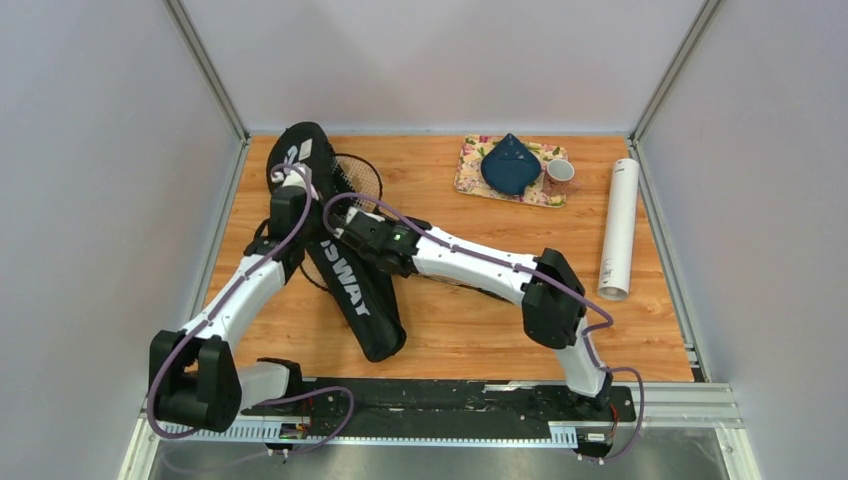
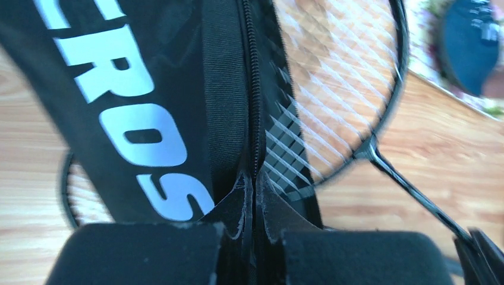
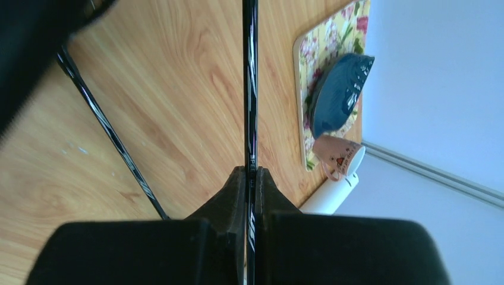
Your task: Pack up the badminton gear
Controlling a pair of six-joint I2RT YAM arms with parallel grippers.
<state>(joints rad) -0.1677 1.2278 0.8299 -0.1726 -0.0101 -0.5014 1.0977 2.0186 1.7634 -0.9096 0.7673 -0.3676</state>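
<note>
Your left gripper (image 2: 254, 184) has its jaws pressed together on the zip edge of the long black fabric racket cover (image 1: 350, 290), pinching the cloth right beside the zipper teeth. The cover, with large white lettering, lies slantwise on the wooden table (image 1: 480, 320), its wide end near the far left corner and its narrow end pointing toward the middle of the near edge. Your right gripper (image 3: 251, 178) is pinched tight on the thin black shaft of a racket (image 3: 250, 89), with the shaft running straight out between the two fingers. That racket's round strung head (image 2: 333, 89) sits at the wide end of the cover, partly tucked under the zip edge and partly sticking out on the cover's right side. A second racket (image 3: 107, 124), also thin and black, rests on the table next to the held one, and the left wrist view shows a rim of its strung head (image 2: 77, 196) peeking out from beneath the cover's left side. The white cylindrical tube (image 1: 618, 225) lies along the right edge, well apart from both arms. At the far edge, right of centre, you have a floral tray (image 1: 470, 170) carrying a blue dish (image 1: 510, 165), with a small pink-and-white cup (image 1: 560, 172) on its right end.
</note>
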